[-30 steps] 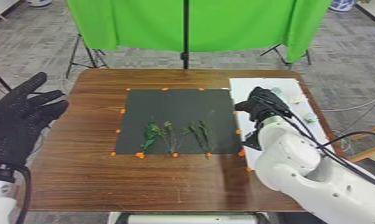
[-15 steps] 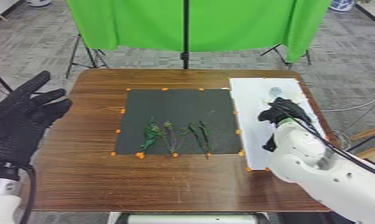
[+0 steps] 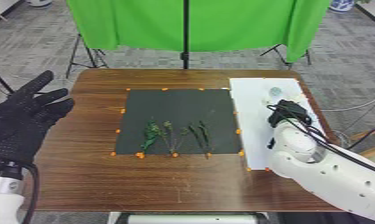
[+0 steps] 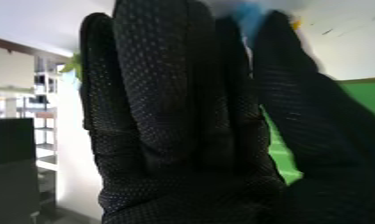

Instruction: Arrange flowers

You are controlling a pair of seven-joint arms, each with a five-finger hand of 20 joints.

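Your right hand (image 3: 292, 112) has moved out from beside the mat (image 3: 177, 108) to farther right of it, over the flower supply.
You had it just off the mat's right edge a second ago; over the last half second it has shifted only slightly, so you are probably lining up a pick. Its fingers are straight, thumb apart, with something blue (image 4: 247, 18), likely a flower, near the tips; you can't tell whether it touches. A pale flower (image 3: 275, 92) lies right of the mat on the sheet (image 3: 257, 119), beyond that hand. The greens (image 3: 151, 136) are unchanged on the mat's near part, and look ready for blooms. Your left hand (image 3: 16, 126) waits left of the mat, fingers spread, holding nothing.
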